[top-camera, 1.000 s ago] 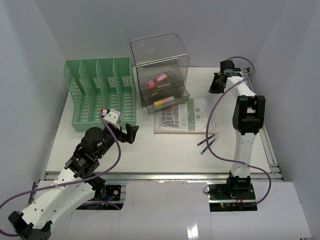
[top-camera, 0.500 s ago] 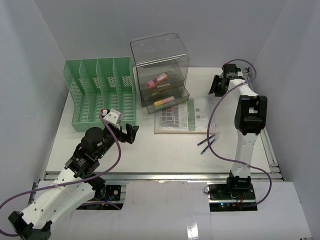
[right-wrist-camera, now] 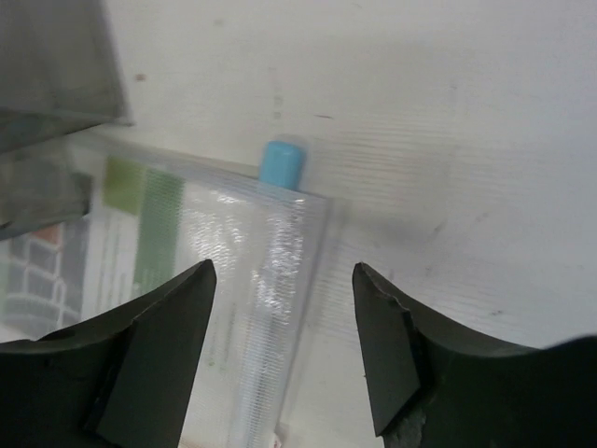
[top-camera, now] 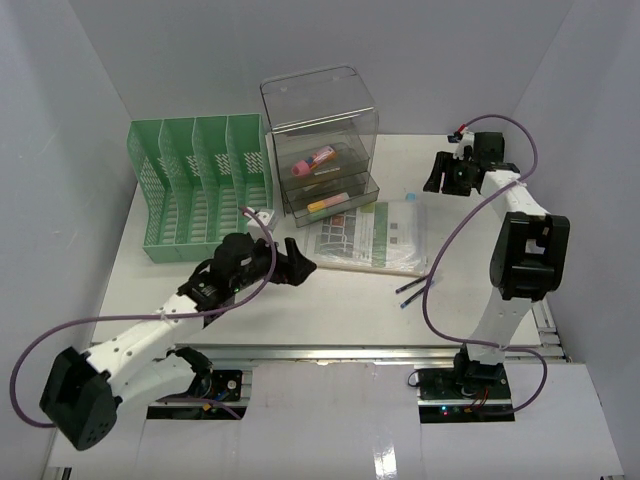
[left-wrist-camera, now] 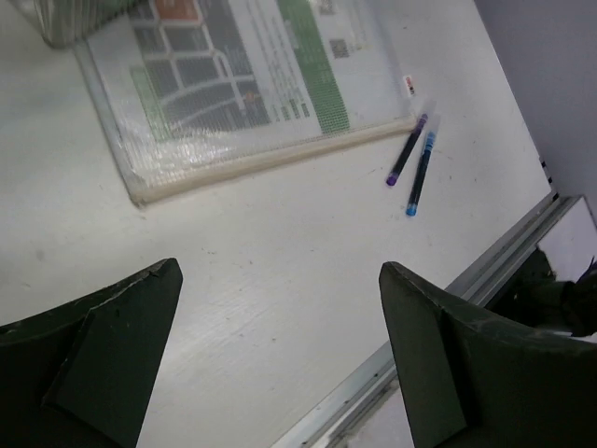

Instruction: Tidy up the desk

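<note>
The desk (top-camera: 330, 310) is a wide white tabletop with a metal rail along its front. A clear pouch (top-camera: 370, 235) holding green-printed sheets lies at its middle. In front of the pouch's right corner lie a purple pen (left-wrist-camera: 406, 149) and a blue pen (left-wrist-camera: 420, 173). My left gripper (top-camera: 298, 262) hovers open over bare desk, left of the pouch, with nothing between its fingers. Its wrist view shows the pouch (left-wrist-camera: 242, 84) ahead. My right gripper (right-wrist-camera: 284, 271) stands open above the pouch's far right corner (right-wrist-camera: 280, 243), where a light blue cap (right-wrist-camera: 282, 163) sticks out from under the edge.
A green mesh file rack (top-camera: 200, 185) stands at the back left. Beside it is a clear drawer box (top-camera: 320, 140) with pink and yellow items in its drawers. The front rail (left-wrist-camera: 438, 308) runs close to the left fingers. White walls enclose the desk.
</note>
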Tool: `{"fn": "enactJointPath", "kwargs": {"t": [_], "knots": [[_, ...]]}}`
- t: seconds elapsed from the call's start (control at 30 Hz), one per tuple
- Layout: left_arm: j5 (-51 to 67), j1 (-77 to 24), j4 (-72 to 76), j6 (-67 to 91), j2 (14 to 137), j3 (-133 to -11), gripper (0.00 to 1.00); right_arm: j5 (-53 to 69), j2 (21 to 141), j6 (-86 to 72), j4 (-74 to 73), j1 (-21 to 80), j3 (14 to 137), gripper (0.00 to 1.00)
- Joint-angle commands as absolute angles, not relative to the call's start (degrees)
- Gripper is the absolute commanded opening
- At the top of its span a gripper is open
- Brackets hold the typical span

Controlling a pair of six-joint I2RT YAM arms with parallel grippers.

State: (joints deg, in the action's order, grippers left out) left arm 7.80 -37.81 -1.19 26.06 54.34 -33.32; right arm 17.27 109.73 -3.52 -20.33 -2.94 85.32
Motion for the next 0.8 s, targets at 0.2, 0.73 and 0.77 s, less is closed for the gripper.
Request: {"fn": "enactJointPath", "kwargs": {"t": [0.2,0.73,0.77], "knots": [[-11.35,-49.44,6.04,78.05,71.95,-32.69,0.98,52.18,94.32,18.12,-18.44,-2.62,71.58,0.69],[-23.53,-54.87,-8.28,109.08,101.76,-54.03,0.66,55.49,79.93,29.15,-19.07,-2.35,59.34,0.68],[-23.88,-54.90,-9.94,110.78,102.41,-54.65,0.64,55.67,79.65,28.92,-18.99,-2.37,59.24,0.68]]}}
